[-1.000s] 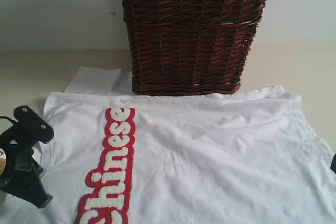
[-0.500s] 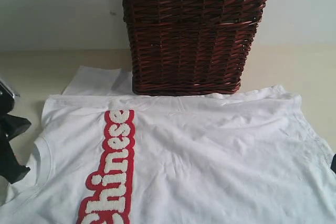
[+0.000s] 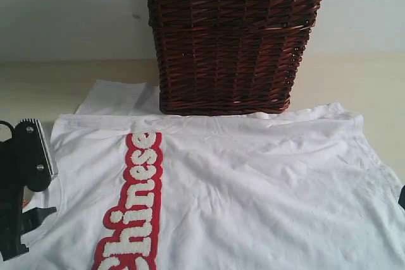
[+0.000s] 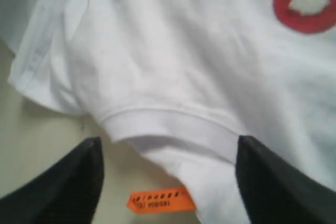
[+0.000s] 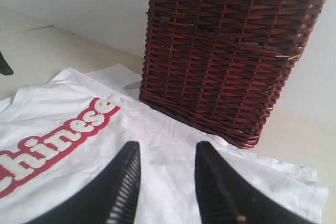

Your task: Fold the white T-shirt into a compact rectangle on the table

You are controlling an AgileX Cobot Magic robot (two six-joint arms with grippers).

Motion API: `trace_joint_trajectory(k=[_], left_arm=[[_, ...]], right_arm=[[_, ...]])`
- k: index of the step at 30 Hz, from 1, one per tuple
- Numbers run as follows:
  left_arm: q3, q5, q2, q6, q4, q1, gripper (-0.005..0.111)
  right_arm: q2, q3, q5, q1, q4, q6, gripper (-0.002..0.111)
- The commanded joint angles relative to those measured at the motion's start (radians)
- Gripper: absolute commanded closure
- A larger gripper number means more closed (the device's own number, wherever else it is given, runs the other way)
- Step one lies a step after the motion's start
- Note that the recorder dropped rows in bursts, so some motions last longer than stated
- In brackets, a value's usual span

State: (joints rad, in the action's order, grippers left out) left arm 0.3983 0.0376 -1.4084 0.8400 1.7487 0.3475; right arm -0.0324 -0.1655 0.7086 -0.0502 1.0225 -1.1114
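Observation:
The white T-shirt [image 3: 253, 188] lies spread on the table [image 3: 354, 80], its red-outlined "Chinese" lettering [image 3: 134, 200] running down the left part. My left gripper [image 3: 28, 184] hovers at the shirt's left edge. In the left wrist view that gripper [image 4: 168, 142] is open, its jaws wide apart on either side of the ribbed collar [image 4: 173, 127], with the orange tag [image 4: 160, 200] below the collar. My right gripper [image 5: 168, 148] hangs open above the shirt's plain cloth [image 5: 173, 129], with nothing between its fingers.
A dark brown wicker basket [image 3: 234, 36] with a lace-trimmed liner stands on the far edge of the shirt, against the pale wall. One sleeve [image 3: 117, 98] sticks out to the basket's left. Bare table shows at the far left and far right.
My left gripper has gone from shut to open. It swung out toward the left edge and came back beside the collar, which now lies flat. The right gripper has not moved.

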Motion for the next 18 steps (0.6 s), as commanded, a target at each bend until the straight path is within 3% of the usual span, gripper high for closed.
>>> trace_joint_trajectory(k=[1, 5, 13, 18], left_arm=[[-0.003, 0.081, -0.021, 0.008, -0.180, 0.000, 0.067], [-0.003, 0.136, -0.010, -0.034, -0.335, 0.000, 0.106], [-0.003, 0.200, 0.058, -0.069, -0.435, 0.000, 0.105], [-0.003, 0.021, 0.171, -0.048, -0.535, 0.000, 0.105]], right_arm=[[-0.002, 0.005, -0.001, -0.004, 0.004, -0.002, 0.073], [-0.002, 0.005, -0.001, -0.004, 0.004, -0.002, 0.073], [-0.002, 0.005, -0.001, -0.004, 0.004, -0.002, 0.073], [-0.002, 0.005, -0.001, -0.004, 0.004, -0.002, 0.073]])
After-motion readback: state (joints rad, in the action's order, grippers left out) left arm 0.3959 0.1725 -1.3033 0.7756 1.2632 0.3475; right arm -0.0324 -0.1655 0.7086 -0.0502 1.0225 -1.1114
